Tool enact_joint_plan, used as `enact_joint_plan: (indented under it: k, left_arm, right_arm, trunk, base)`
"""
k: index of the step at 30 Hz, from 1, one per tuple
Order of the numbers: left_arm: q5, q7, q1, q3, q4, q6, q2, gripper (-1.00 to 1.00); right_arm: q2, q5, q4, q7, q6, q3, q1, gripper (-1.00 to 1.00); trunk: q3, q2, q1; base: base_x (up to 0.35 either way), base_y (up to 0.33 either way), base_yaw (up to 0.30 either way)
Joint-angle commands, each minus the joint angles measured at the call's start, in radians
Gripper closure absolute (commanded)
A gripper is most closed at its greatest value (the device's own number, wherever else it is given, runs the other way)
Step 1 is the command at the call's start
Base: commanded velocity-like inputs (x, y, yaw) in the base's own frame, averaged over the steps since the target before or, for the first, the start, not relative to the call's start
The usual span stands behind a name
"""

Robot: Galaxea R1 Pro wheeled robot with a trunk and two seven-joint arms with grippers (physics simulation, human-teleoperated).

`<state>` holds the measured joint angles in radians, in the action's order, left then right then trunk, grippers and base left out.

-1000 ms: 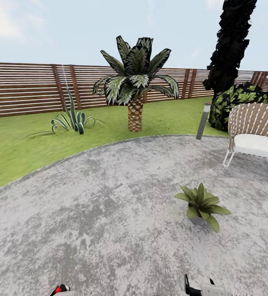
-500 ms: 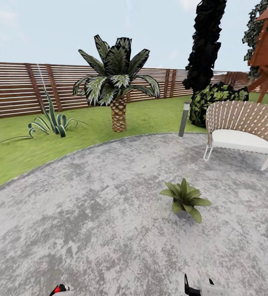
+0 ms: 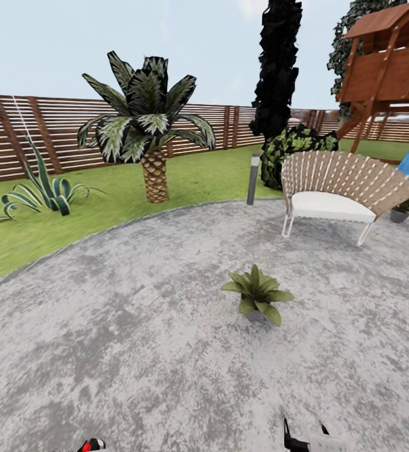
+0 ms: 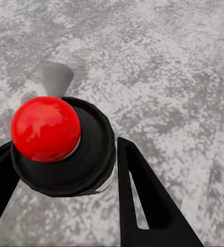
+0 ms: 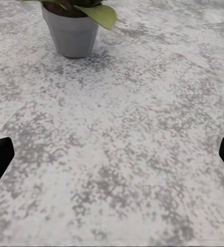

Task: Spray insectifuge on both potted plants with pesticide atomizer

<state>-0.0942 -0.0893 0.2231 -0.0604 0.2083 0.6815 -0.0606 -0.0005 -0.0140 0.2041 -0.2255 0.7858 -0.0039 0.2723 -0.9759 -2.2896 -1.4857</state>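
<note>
The pesticide atomizer (image 4: pixel 60 146) sits between the left gripper's (image 4: pixel 60 170) black fingers, seen from above as a round black top with a red button; the fingers stand close on either side, so it appears gripped, though actual contact is hard to confirm. One potted plant (image 3: pixel 256 294) stands on the grey stone patio (image 3: pixel 135 351) ahead and somewhat right of centre, near the right gripper (image 5: pixel 112 149), whose finger tips sit wide apart with nothing between them. A second small potted plant (image 3: pixel 405 208) shows beyond the woven chair (image 3: pixel 339 188), by the lawn edge. To spray well, I judge the robot should close in on the nearer rosette, aim the nozzle at the leaves and sweep across them.
</note>
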Motion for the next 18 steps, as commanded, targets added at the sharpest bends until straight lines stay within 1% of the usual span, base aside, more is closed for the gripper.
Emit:
enact_joint_plan:
  k: [1,5,18]
  left_arm:
    - [-0.008,-0.004,-0.002,-0.006,0.002,0.003,0.001,1.0]
    - [-0.004,-0.008,-0.006,-0.005,0.004,0.002,0.002,1.0]
    - [-0.002,-0.007,-0.007,-0.009,0.003,0.002,0.002,1.0]
  right_arm:
    - [0.001,-0.003,-0.002,-0.001,0.003,0.001,0.001,-1.0]
    - [0.0,-0.004,-0.005,-0.001,0.0,0.001,0.001,-1.0]
    - [0.0,-0.001,-0.005,-0.001,0.0,0.001,0.001,-1.0]
  trunk:
    - [-0.001,0.0,0.001]
    - [-0.001,0.0,0.001]
    - [-0.001,0.0,0.001]
  base:
    - [-0.232,0.0,-0.265]
    - [-0.076,0.0,-0.265]
    - [-0.004,0.0,-0.265]
